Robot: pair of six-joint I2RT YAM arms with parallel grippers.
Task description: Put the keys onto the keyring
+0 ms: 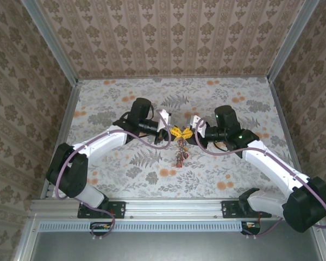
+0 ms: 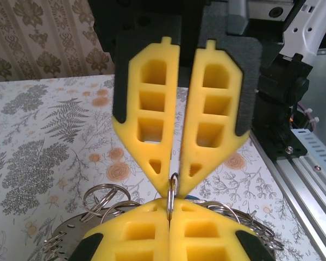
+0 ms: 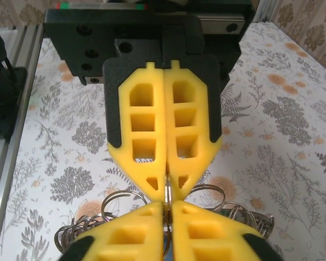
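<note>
Both grippers meet tip to tip above the middle of the floral table. A thin silver ring (image 2: 171, 191) of the keyring stands edge-on between them. My left gripper (image 2: 169, 204) is shut on its lower part. My right gripper (image 2: 174, 182) is closing on its top with the fingertips still slightly apart. In the right wrist view my right gripper (image 3: 167, 205) and left gripper (image 3: 166, 187) are at the same ring (image 3: 167, 194). The keyring bunch (image 1: 180, 156), with small red and dark pieces, hangs below the left gripper (image 1: 176, 132) and right gripper (image 1: 186, 132). A sliver of blue (image 2: 190, 196) shows behind the tips; the keys are too hidden to make out.
Several loose silver split rings (image 2: 100, 196) fan out behind my fingers, with more rings (image 3: 119, 198) in the right wrist view. An aluminium rail (image 1: 168, 209) runs along the near table edge. Wallpapered walls (image 1: 168, 38) close in the back and sides.
</note>
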